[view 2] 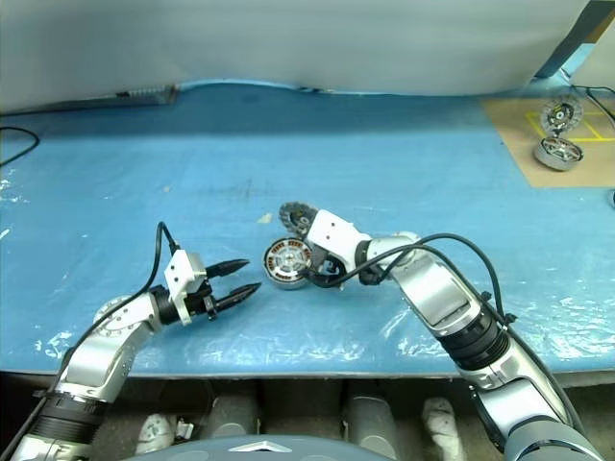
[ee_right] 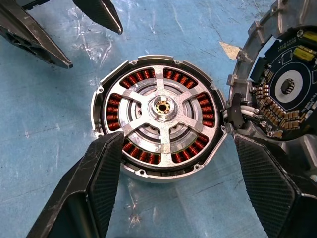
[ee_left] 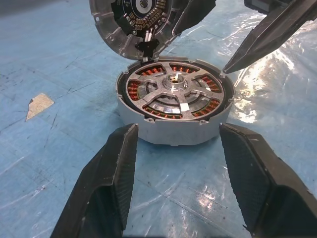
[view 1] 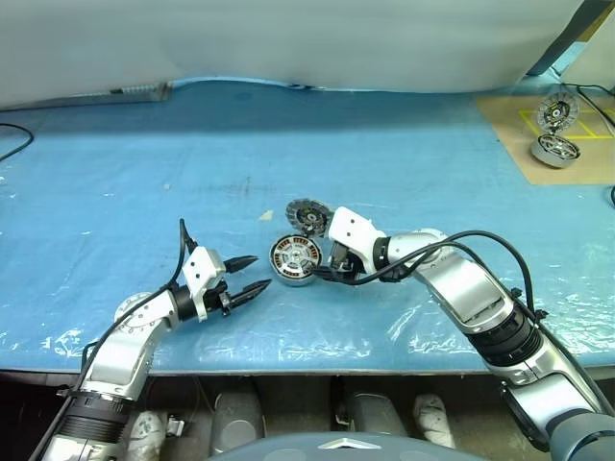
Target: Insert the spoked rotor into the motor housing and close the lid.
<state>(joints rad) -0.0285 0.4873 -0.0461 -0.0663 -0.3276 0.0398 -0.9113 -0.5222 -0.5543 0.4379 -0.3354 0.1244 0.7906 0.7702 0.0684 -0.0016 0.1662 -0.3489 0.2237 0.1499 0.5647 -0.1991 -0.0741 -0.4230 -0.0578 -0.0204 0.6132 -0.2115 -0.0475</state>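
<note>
Desk (view 1: 288, 134) covered in blue plastic sheet, wrinkled and glossy, glare patches along near edge. Small pale scrap (view 1: 266, 215) lying on sheet mid-desk. White backdrop (view 1: 288, 38) behind desk's far edge, grey strip (view 1: 135, 93) at its foot on left. Black cable (view 1: 14, 139) curling in at far left. Brown board (view 1: 577, 125) with yellow marked lines at far right corner of desk, carrying two small round metal parts (view 1: 555, 130). Dark floor below front edge.

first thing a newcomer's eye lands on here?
The motor housing near the middle of the blue table, copper windings glowing, with the spoked rotor already seated inside. The lid stands tilted open at its far edge. The left gripper and right gripper, both open, flank it.
</note>
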